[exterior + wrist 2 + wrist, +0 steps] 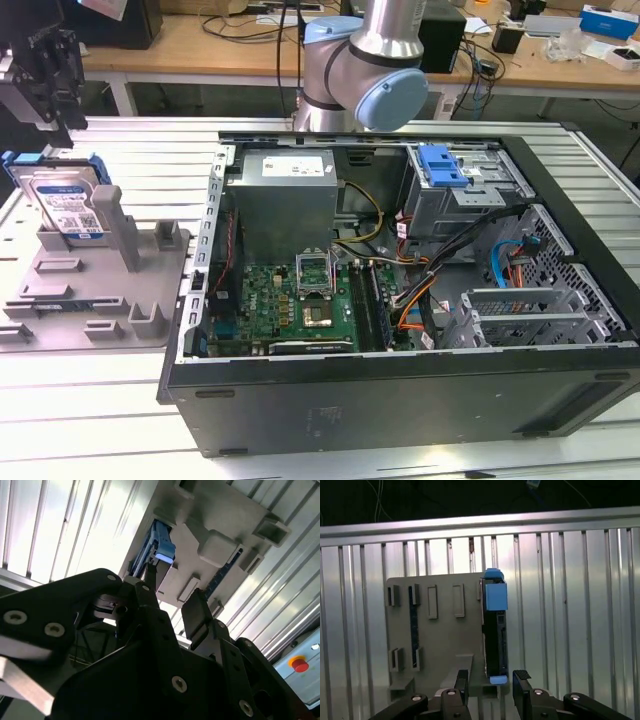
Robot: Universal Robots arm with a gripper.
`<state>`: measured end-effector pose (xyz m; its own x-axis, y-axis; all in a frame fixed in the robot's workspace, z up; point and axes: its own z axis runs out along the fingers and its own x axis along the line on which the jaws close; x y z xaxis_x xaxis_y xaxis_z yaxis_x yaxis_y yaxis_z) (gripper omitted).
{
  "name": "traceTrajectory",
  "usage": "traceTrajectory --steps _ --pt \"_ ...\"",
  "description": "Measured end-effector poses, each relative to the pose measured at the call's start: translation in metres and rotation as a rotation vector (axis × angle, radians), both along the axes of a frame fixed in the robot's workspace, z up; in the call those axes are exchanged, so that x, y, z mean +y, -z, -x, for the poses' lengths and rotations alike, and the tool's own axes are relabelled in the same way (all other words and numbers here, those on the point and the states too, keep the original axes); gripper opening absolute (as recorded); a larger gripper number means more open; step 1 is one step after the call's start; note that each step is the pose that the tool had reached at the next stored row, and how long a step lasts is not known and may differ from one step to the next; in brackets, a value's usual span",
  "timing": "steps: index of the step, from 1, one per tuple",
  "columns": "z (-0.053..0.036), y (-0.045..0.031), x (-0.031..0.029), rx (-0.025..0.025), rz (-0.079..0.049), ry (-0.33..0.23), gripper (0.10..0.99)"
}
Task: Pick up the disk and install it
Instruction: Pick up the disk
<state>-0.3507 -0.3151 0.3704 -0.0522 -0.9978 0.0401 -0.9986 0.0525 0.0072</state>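
The disk (68,205) stands on edge in a slot of the grey holder plate (100,290) at the exterior view's left. It is silver with a white-and-blue label and a blue carrier frame. My black gripper (48,115) hangs just above it. In the first wrist view the disk (495,630) shows edge-on, and my gripper (491,684) is open, its fingers (522,680) apart on either side of the disk's line without touching it. In the second wrist view the gripper (172,597) is a short way from the blue carrier (159,547).
An open computer case (590,360) lies in the middle and at the exterior view's right, with a motherboard (300,300), a grey power supply (285,195) and a drive bay with a blue latch (443,165). The ribbed aluminium table (80,420) surrounds the holder. A red stop button (299,664) sits nearby.
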Motion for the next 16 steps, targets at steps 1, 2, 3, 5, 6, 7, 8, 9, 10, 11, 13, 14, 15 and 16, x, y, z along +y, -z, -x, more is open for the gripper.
traceTrajectory --steps 1,2,3,5,6,7,8,9,10,11,13,14,15,16 --pt "0.0 0.0 0.0 0.0001 0.0 0.0 0.482" --pt "0.0 0.0 0.0004 0.0002 0.0 -0.005 0.482" --pt "0.0 0.0001 0.0006 0.0001 0.0 -0.021 0.482" --pt "0.0001 0.0004 0.0007 0.0001 0.0 -0.063 0.482" --pt "0.0008 0.0005 0.0008 0.0 0.0 -0.066 0.482" --pt "0.0026 0.0009 0.0008 0.0 0.0 -0.066 0.482" --pt "0.0054 0.0013 0.0015 0.0 0.0 -0.065 0.482" --pt "0.007 0.0015 0.0017 0.0 0.0 -0.061 0.482" --pt "0.0081 0.0018 0.0019 0.0 0.0 -0.056 0.482" --pt "0.009 0.0021 0.0019 0.0 0.0 -0.048 0.482" --pt "0.0096 0.0025 0.0019 -0.0001 0.0 -0.03 0.482" --pt "0.0096 0.0025 0.0019 0.0 0.0 -0.029 0.482" --pt "0.0097 0.0025 0.002 0.0001 0.0 -0.029 0.482" --pt "0.0097 0.0025 0.002 0.0001 0.0 -0.029 0.482"
